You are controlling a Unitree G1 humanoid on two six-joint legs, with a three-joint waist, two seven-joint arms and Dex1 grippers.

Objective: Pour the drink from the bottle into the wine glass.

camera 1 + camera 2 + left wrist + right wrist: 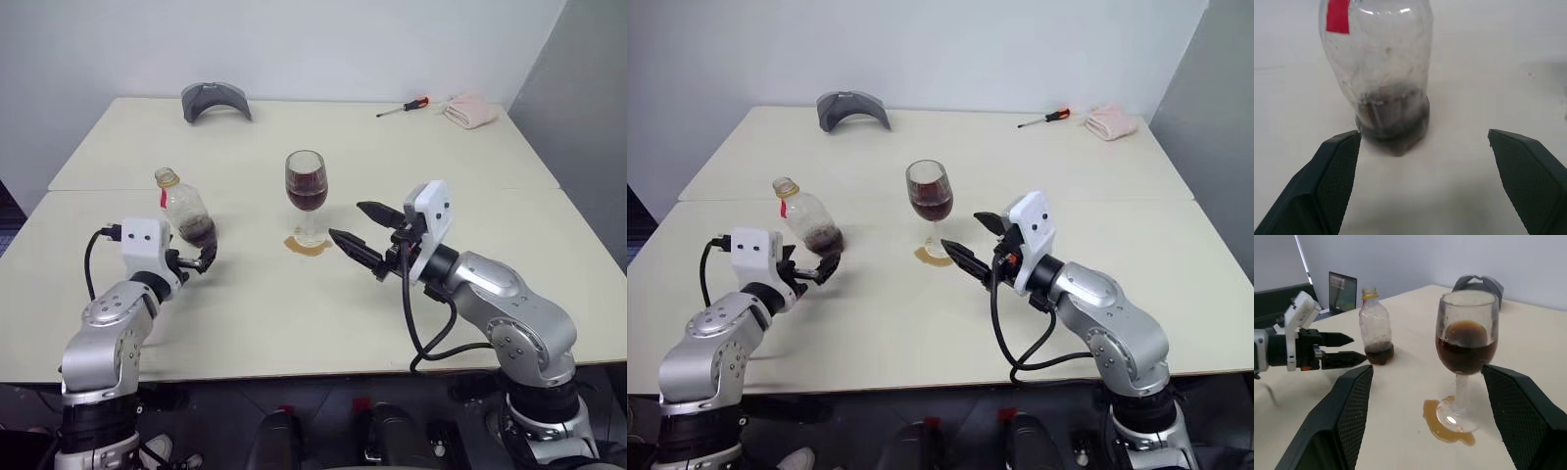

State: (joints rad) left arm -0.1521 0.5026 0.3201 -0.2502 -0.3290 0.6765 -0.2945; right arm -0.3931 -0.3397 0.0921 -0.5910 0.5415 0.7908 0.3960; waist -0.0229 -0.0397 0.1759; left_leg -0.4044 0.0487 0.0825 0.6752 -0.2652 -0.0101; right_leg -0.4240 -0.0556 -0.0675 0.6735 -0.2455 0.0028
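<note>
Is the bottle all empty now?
Nearly empty. The bottle stands upright with only a little dark drink at its bottom; the wine glass is about half full.

This looks like a robotics lab or test room rather than a home. Two plain cream worktops [294, 313] are pushed together against bare white walls [294, 39]. Odd bits lie along the far edge: a red-handled screwdriver [403, 107], a crumpled pinkish cloth [468, 110] to its right and a grey curved headset-like thing [216, 100] on the left. An open laptop [1342, 286] sits off to the left.
</note>
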